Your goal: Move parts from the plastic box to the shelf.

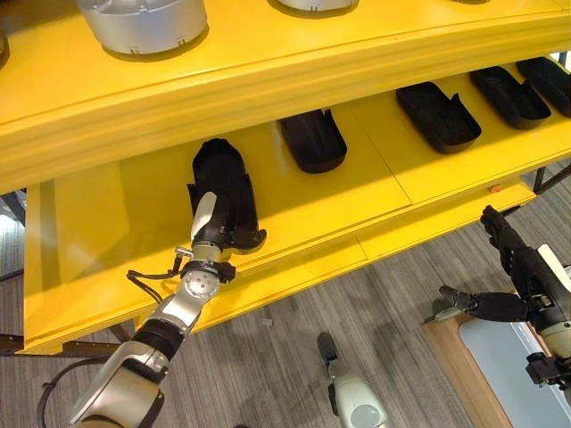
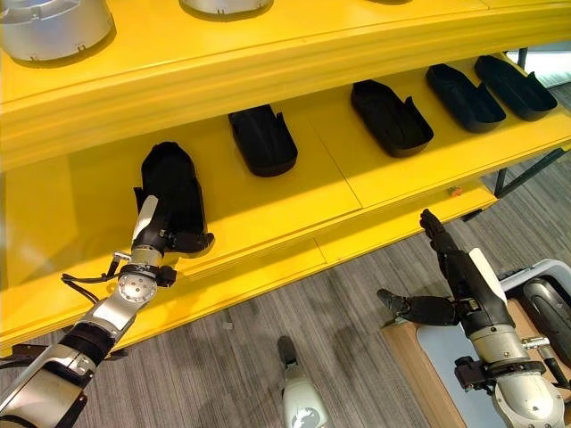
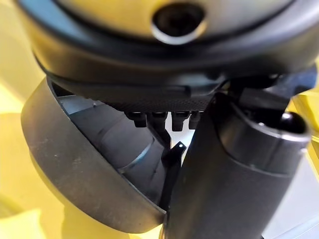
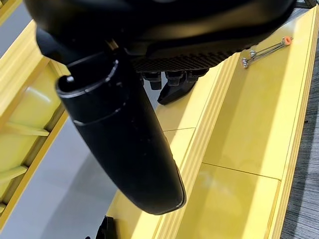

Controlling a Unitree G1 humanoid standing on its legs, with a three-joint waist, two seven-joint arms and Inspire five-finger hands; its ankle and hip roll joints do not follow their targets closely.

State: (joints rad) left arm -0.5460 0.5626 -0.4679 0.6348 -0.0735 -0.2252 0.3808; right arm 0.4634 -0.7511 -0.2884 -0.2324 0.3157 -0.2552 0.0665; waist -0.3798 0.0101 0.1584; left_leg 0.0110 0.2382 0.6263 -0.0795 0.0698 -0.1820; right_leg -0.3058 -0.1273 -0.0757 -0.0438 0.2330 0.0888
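Black part [image 1: 223, 192] on yellow shelf [image 1: 357, 192], left hand [image 1: 207, 234] fingers hidden on it, grip unclear, right hand [image 2: 455, 267] loosely spread, empty

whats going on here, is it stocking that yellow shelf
Yes. The robot's left hand is at the near end of a black part lying on the middle level of the yellow shelf; whether it grips the part is unclear. Four similar black parts lie in a row further along. The right hand hangs open and empty over the floor.
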